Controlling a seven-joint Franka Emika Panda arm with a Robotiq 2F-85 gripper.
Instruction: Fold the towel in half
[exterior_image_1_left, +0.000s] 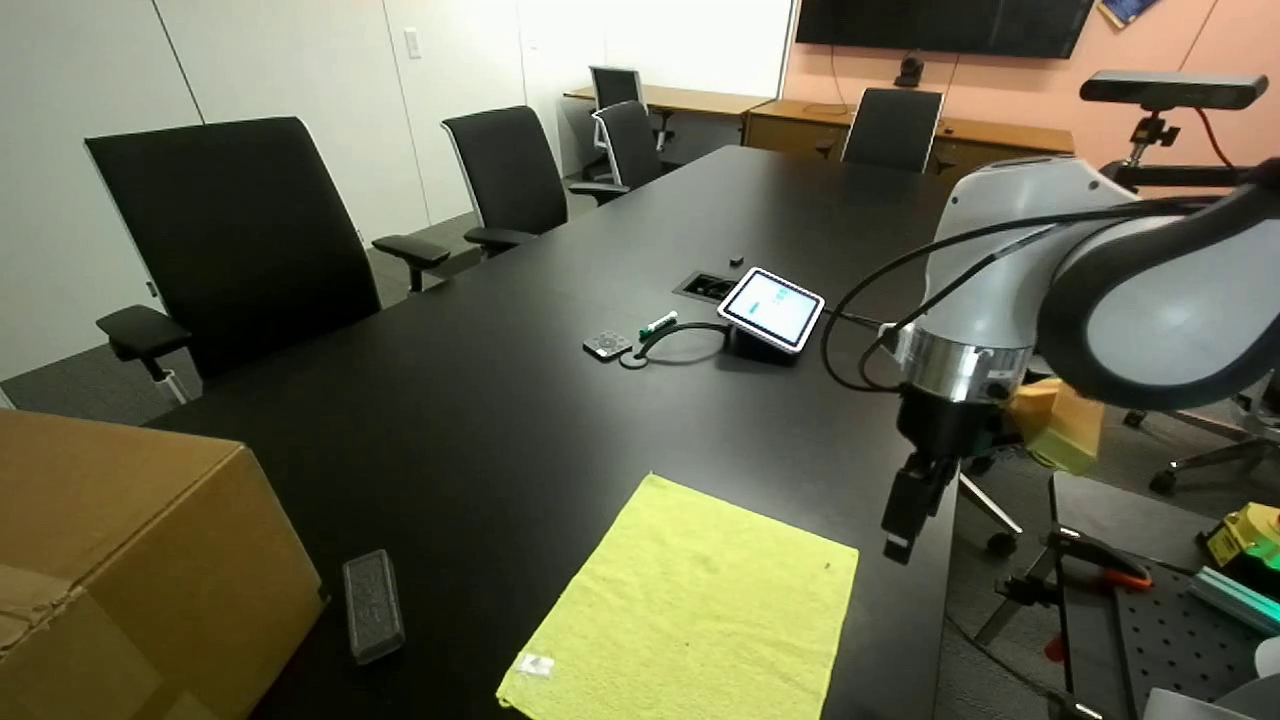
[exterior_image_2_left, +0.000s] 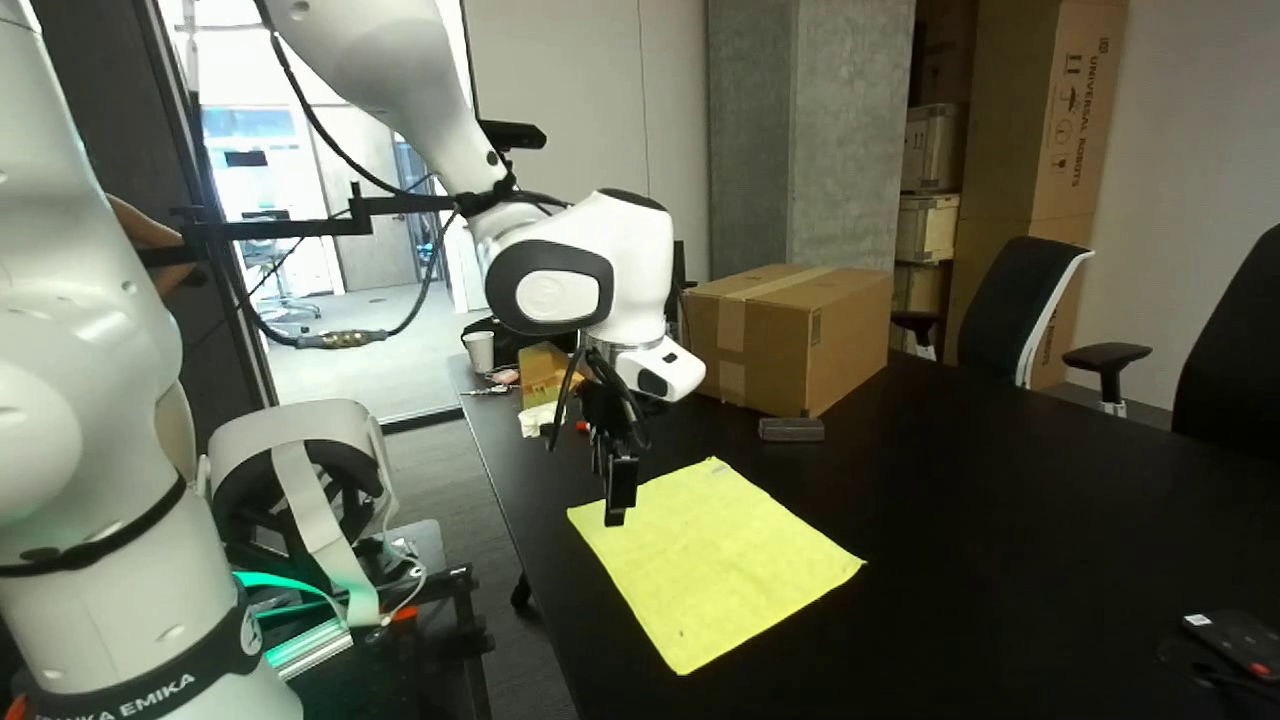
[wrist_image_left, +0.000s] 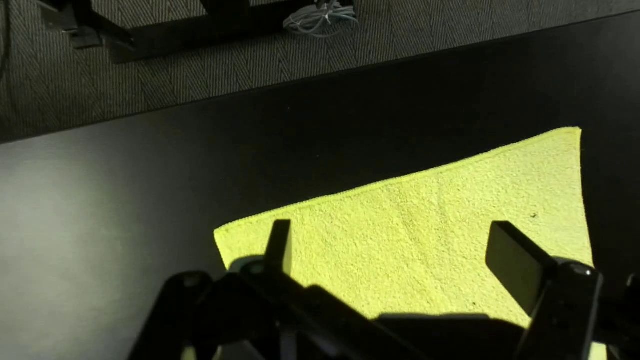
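"Lying unfolded on the black table (exterior_image_2_left: 960, 480), the towel (exterior_image_2_left: 740, 590) points its corners, in an exterior view, to roughly ten, twelve, three and six o'clock."

"Where's the gripper (exterior_image_2_left: 615, 518)?"

"Same view: at the towel's ten o'clock, raised above the table. The wrist view shows its fingers (wrist_image_left: 515, 270) spread wide apart, holding nothing, with the towel showing below and between them."

"How much room toward the table edge (wrist_image_left: 320, 79)?"

"A dark strip of table. In the wrist view that edge slants from nine o'clock to two, and the towel's own border runs roughly parallel, from eight to nearly three."

"And the opposite way?"

"In an exterior view a dark oblong block (exterior_image_1_left: 373, 607) lies at the towel's nine o'clock, apart from it, with a cardboard box (exterior_image_1_left: 200, 580) just beside the block, farther out. A tablet (exterior_image_1_left: 772, 308) sits around twelve o'clock, well apart, a broad stretch of table between."

"Any mark on the towel?"

"A small white label (exterior_image_1_left: 535, 665) by the eight o'clock corner, same view; the lower edge there runs out of the frame."
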